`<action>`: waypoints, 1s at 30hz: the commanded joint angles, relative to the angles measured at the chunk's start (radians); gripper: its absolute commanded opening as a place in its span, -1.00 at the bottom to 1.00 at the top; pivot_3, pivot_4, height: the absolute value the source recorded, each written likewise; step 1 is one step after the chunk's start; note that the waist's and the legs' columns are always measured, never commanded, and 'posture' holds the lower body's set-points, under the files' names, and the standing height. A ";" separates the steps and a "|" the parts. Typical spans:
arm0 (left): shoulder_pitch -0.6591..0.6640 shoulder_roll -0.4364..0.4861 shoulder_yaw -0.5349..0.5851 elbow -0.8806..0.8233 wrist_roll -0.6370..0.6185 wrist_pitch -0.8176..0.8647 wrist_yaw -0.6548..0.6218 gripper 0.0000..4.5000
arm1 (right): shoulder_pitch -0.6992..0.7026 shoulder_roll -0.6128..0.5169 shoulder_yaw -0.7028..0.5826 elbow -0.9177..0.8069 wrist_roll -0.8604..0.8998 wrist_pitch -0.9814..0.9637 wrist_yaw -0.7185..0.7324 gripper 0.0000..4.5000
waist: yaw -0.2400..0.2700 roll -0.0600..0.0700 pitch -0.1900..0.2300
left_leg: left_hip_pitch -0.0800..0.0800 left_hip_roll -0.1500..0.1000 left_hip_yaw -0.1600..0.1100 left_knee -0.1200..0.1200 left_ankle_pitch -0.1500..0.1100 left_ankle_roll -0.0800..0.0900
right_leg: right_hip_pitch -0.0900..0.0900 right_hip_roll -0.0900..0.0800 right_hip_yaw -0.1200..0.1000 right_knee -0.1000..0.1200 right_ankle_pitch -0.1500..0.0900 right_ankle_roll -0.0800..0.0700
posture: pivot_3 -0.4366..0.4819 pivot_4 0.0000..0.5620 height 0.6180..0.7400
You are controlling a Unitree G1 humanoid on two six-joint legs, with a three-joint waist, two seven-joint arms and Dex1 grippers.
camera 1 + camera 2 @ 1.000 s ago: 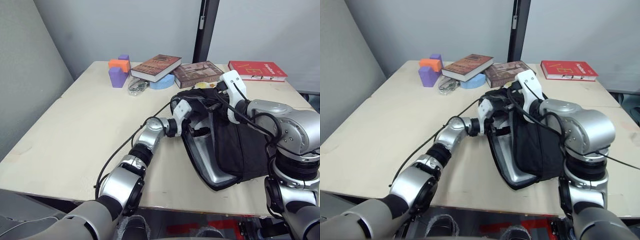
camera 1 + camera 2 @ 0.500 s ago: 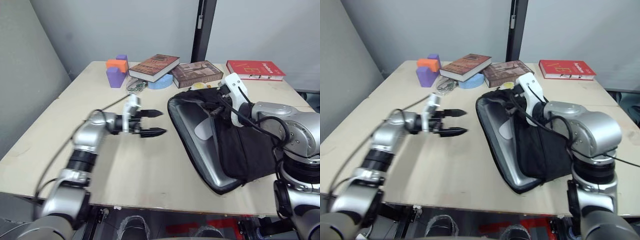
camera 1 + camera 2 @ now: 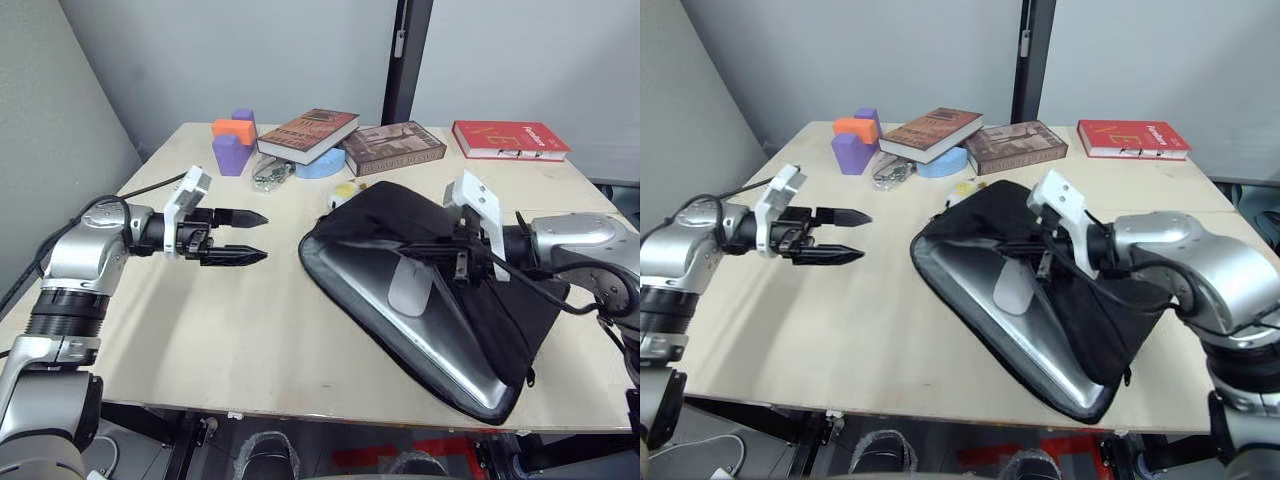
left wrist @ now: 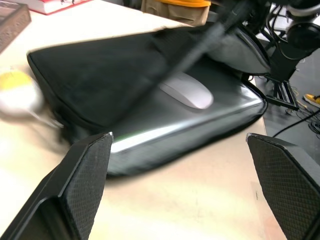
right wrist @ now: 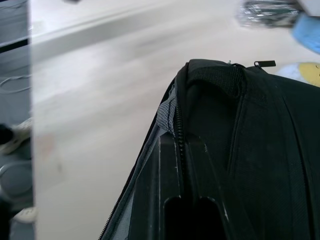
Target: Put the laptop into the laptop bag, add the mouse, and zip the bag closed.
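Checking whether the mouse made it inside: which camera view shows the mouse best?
The left eye view: the mouse lies in full on the laptop inside the open laptop bag. The right eye view shows it much the same, and the left wrist view shows it blurred, partly behind the right gripper's black fingers.

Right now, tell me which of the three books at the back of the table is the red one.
The red book lies alone at the table's far right corner; the other two books are brown and sit side by side.
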 commanded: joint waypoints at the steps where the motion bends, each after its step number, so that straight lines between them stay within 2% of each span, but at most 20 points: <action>1: -0.021 0.018 0.020 0.005 -0.014 -0.003 -0.020 1.00 | 0.002 -0.017 0.007 -0.010 0.009 -0.051 0.017 -0.73 | -0.001 0.000 0.000 | 0.000 0.000 0.000 0.000 0.000 0.000 | 0.000 0.000 0.000 0.000 0.000 0.000 | -0.05 -0.47 1.00; 3: -0.024 0.018 0.016 0.015 -0.010 -0.006 -0.021 1.00 | 0.023 -0.035 0.005 -0.009 0.022 -0.059 0.040 -0.46 | 0.000 0.000 0.000 | 0.000 0.000 0.000 0.002 0.000 0.000 | 0.000 0.000 0.000 0.001 0.000 0.000 | -0.05 -0.47 1.00; 7: -0.043 0.027 -0.004 0.070 0.019 -0.017 -0.032 1.00 | 0.140 -0.164 -0.048 -0.015 0.013 -0.115 0.126 0.15 | 0.014 -0.001 0.000 | 0.000 0.000 0.000 0.002 0.000 0.001 | 0.001 -0.001 0.000 0.000 0.000 0.000 | -0.05 -0.47 1.00; 9: -0.059 0.035 -0.006 0.108 0.027 -0.024 -0.041 1.00 | 0.205 -0.196 -0.146 0.038 0.026 -0.141 0.152 0.50 | 0.016 -0.001 -0.001 | 0.000 0.000 0.000 0.003 0.000 0.002 | 0.001 -0.001 0.000 0.001 0.000 0.000 | -0.05 -0.47 1.00; 11: -0.079 0.043 -0.005 0.147 0.031 -0.017 -0.050 1.00 | 0.277 -0.219 -0.252 0.098 0.010 -0.175 0.172 0.75 | 0.020 -0.001 -0.001 | 0.000 0.000 0.000 0.003 -0.002 0.005 | 0.001 -0.001 0.000 0.001 0.000 0.000 | -0.05 -0.47 1.00; 12: -0.089 0.048 -0.004 0.164 0.033 -0.014 -0.055 1.00 | 0.319 -0.229 -0.304 0.120 -0.003 -0.197 0.186 0.97 | 0.021 -0.001 -0.001 | -0.001 0.000 0.000 0.004 -0.002 0.005 | 0.001 -0.001 0.000 0.001 0.000 0.000 | -0.05 -0.47 1.00; 15: -0.104 0.083 -0.003 0.205 0.036 -0.012 -0.076 1.00 | 0.474 -0.249 -0.480 0.158 -0.036 -0.247 0.253 0.99 | 0.027 -0.002 -0.001 | -0.001 -0.001 0.000 0.004 -0.003 0.007 | 0.001 -0.002 0.000 0.001 0.000 -0.001 | -0.05 -0.47 1.00; 21: -0.122 0.159 -0.032 0.297 0.041 -0.076 -0.084 1.00 | 0.726 -0.233 -0.754 0.218 -0.137 -0.339 0.330 0.99 | 0.030 -0.002 -0.001 | -0.002 -0.001 0.000 0.004 -0.003 0.011 | 0.000 -0.002 0.000 0.000 -0.001 -0.001 | -0.05 -0.47 1.00; 25: -0.156 0.177 -0.043 0.373 0.052 -0.110 -0.084 1.00 | 0.844 -0.207 -0.886 0.271 -0.194 -0.391 0.353 0.99 | 0.032 -0.002 -0.001 | -0.002 -0.001 0.000 0.006 -0.004 0.011 | 0.001 -0.003 0.000 0.001 -0.001 -0.001 | -0.05 -0.47 1.00; 30: -0.194 0.194 -0.074 0.440 0.075 -0.108 -0.084 1.00 | 0.917 -0.177 -1.011 0.296 -0.205 -0.391 0.347 0.99 | 0.033 -0.002 -0.002 | -0.002 -0.001 0.002 0.007 -0.004 0.012 | 0.001 -0.004 0.000 0.001 -0.001 -0.001 | -0.05 -0.47 1.00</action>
